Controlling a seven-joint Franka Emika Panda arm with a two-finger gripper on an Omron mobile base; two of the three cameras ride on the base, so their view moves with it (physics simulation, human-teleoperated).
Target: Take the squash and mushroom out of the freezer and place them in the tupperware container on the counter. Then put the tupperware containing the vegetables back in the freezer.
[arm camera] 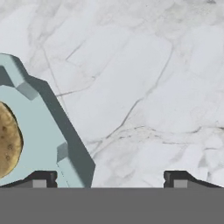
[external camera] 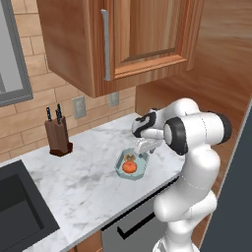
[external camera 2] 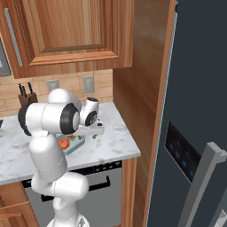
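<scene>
Squash (external camera: 129, 167) and mushroom (external camera: 130, 157) both sit in the tupperware (external camera: 121, 170) on the counter (external camera: 78, 182), mushroom on the tray's wall side. Gripper (external camera: 143, 149) hangs just over the tupperware's right rim, fingers spread wide, holding nothing. Knife block (external camera: 57, 133) stands well left of the tupperware, by the wall.

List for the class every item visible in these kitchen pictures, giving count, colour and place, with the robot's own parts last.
counter: one, white-grey marble, over wooden base cabinets.
tupperware container: one, pale teal, on the counter.
squash: one, orange-red, in the container.
mushroom: one, brown, in the container behind the squash.
freezer: one, dark grey-blue, right of the counter, door shut.
knife block: one, brown, at the back wall.
wall cabinet: one, wooden, above the counter.
sink: one, dark, left end.
arm: one, white.
hand: one, open, straddling the container's edge.
</scene>
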